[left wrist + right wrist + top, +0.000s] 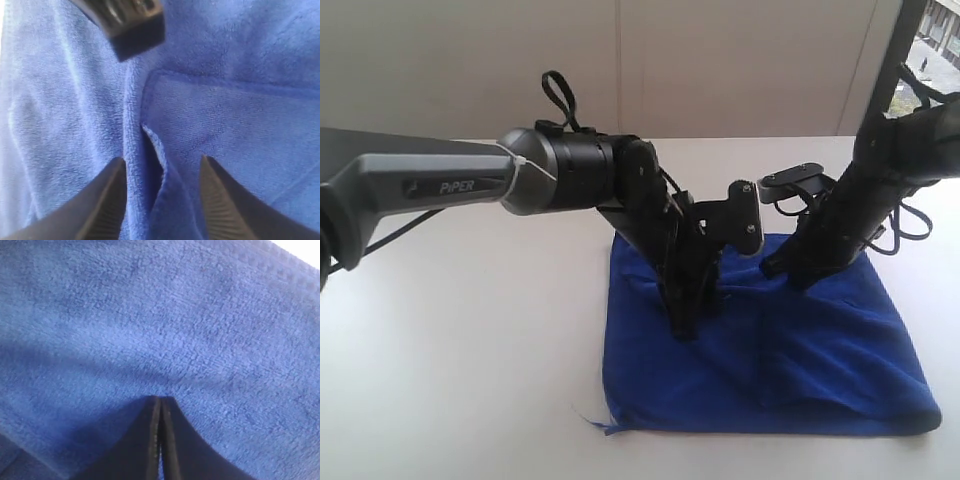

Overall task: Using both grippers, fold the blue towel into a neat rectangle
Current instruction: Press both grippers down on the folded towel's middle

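The blue towel lies folded over on the white table. My left gripper points down onto its left part. In the left wrist view the left gripper is open, and a raised ridge of towel stands loose between the fingers. My right gripper rests on the towel's far middle. Close up, the right gripper is shut, its tip is in the cloth, and no blue shows between its pads.
A black blocky part hangs over the towel near the left gripper. The left arm spans the table's left half. A frayed thread sticks out at the towel's near left corner. A wall stands behind the table.
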